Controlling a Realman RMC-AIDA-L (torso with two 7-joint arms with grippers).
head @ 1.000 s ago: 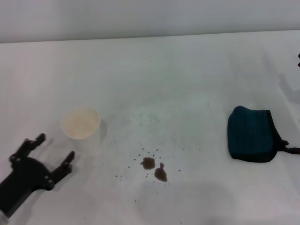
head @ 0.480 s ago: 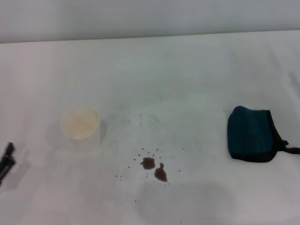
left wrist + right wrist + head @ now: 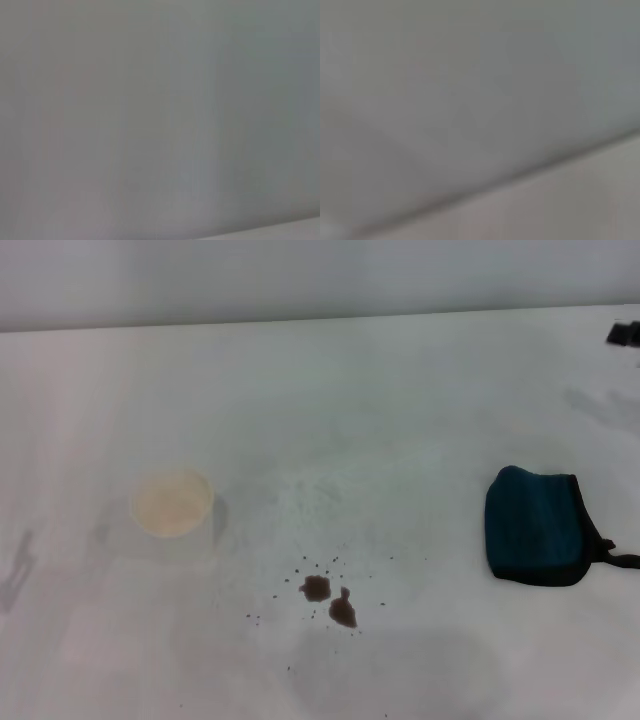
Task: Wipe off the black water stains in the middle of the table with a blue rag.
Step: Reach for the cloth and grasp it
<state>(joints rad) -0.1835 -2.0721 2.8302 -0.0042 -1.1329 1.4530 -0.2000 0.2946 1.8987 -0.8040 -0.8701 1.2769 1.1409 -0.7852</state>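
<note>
The black water stains [image 3: 330,600] are two small dark blotches with tiny specks around them, near the front middle of the white table [image 3: 380,410]. The blue rag [image 3: 533,527] lies flat at the right, its black strap pointing to the right edge. A small dark part of my right gripper [image 3: 625,333] shows at the far right edge, well behind the rag; its fingers do not show. My left gripper is out of view; only its faint shadow lies at the left. Both wrist views show only the grey wall and the table's edge.
A white paper cup [image 3: 172,510] stands upright at the left, about a cup's width behind and to the left of the stains. The table's far edge [image 3: 300,320] meets a grey wall.
My left gripper has drawn back from beside the cup and left the head view. A dark part of my right gripper has come further into view at the far right edge.
</note>
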